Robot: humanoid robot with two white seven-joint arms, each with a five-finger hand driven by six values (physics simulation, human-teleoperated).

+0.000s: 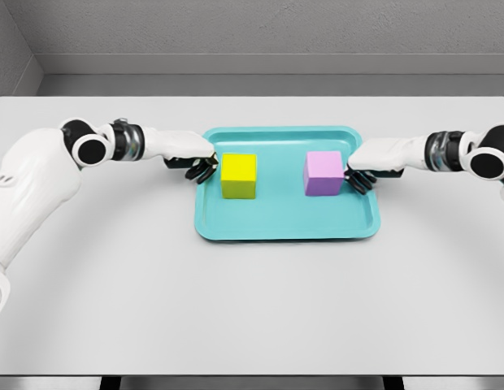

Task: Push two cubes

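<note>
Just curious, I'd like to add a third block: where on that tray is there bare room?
The teal tray is bare between the yellow cube and purple cube, and along its front strip. Its left and right edges are crowded by the left hand and right hand.

Single head view, looking steeply down, table point(252, 309) mid-distance, arms entering both sides

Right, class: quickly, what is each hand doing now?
Left hand: fingers curled, holding nothing, beside the yellow cube.
Right hand: fingers curled, holding nothing, beside the purple cube.

White table point(252, 309) bears teal tray point(284, 227).
</note>
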